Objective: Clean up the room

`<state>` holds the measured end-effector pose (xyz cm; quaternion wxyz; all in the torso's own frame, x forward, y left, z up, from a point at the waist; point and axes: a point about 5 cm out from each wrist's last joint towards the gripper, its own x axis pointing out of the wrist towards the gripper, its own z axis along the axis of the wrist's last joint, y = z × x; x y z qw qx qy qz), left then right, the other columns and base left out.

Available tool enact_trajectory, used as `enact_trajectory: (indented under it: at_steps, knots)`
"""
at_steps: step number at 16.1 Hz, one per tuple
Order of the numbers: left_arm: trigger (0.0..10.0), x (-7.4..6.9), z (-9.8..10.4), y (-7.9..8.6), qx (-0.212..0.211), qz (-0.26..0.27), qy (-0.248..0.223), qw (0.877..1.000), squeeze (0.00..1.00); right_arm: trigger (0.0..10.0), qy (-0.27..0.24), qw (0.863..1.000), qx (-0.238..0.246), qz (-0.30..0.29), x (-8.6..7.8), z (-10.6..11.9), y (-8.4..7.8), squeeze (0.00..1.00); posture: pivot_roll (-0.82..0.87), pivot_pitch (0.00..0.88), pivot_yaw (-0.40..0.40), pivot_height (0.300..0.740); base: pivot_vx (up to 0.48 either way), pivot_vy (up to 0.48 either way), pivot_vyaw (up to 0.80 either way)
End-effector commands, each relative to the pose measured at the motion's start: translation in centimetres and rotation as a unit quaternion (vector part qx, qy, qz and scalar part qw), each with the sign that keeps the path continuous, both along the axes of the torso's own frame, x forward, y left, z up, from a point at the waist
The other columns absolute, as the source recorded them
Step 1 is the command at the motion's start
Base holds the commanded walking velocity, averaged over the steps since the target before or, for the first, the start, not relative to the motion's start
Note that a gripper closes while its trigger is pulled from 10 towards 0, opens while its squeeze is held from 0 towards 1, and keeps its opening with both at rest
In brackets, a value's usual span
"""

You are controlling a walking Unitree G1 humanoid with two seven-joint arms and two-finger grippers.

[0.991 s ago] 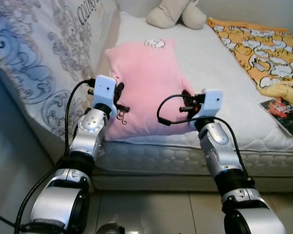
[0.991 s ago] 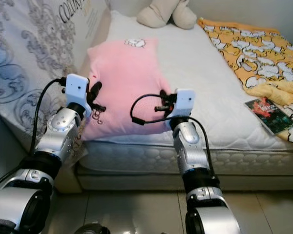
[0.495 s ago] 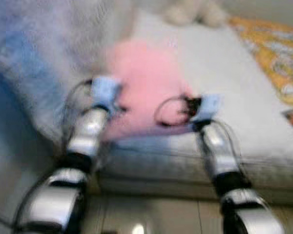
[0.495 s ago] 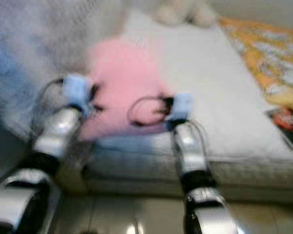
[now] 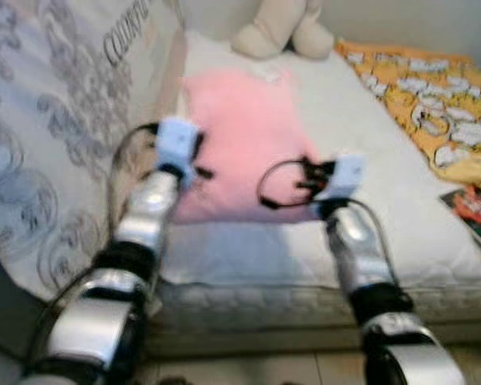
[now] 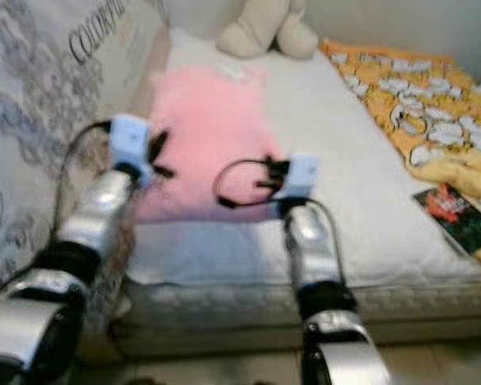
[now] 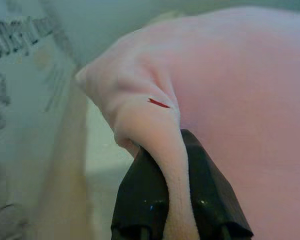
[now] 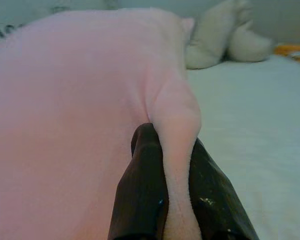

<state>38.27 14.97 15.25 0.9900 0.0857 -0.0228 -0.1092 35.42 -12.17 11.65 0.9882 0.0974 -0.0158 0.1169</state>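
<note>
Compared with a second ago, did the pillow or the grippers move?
The pink pillow now lies farther up the mattress, nearer the plush toy, carried there by the left gripper and right gripper. Both stay clamped on its left and right side edges. The magazine and orange blanket kept their places.

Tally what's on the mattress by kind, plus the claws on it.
Pink pillow: 1, pinched at its left and right side edges by the left claw and the right claw
Beige plush toy: 1
Orange patterned blanket: 1
Book or magazine: 1
Claws: 2
Total: 6
</note>
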Motion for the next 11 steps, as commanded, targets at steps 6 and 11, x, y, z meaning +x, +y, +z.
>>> enact_trajectory:
  at_steps: [6,11]
  knots:
    - [0.0,1.8,3.2,-0.4,0.031,-0.005,-0.013,0.999,0.00,9.6,0.021,0.999,0.009,-0.025,2.0,1.0,-0.4,0.18,0.12,0.000,-0.057,0.740,0.460,0.000,0.00]
    - [10.0,2.6,4.3,0.9,0.068,0.043,-0.010,0.997,0.00,10.0,0.044,0.999,0.025,0.018,3.4,2.4,1.9,0.15,0.16,0.052,-0.086,0.740,0.067,0.000,0.00]
